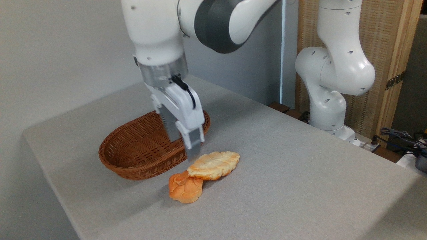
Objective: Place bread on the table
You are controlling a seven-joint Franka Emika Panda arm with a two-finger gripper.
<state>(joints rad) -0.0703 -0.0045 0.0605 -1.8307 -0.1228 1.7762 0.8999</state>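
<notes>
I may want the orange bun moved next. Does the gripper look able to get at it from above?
Probably yes: the bun lies uncovered except where the bread overlaps its upper edge, and the gripper hangs empty nearby.
</notes>
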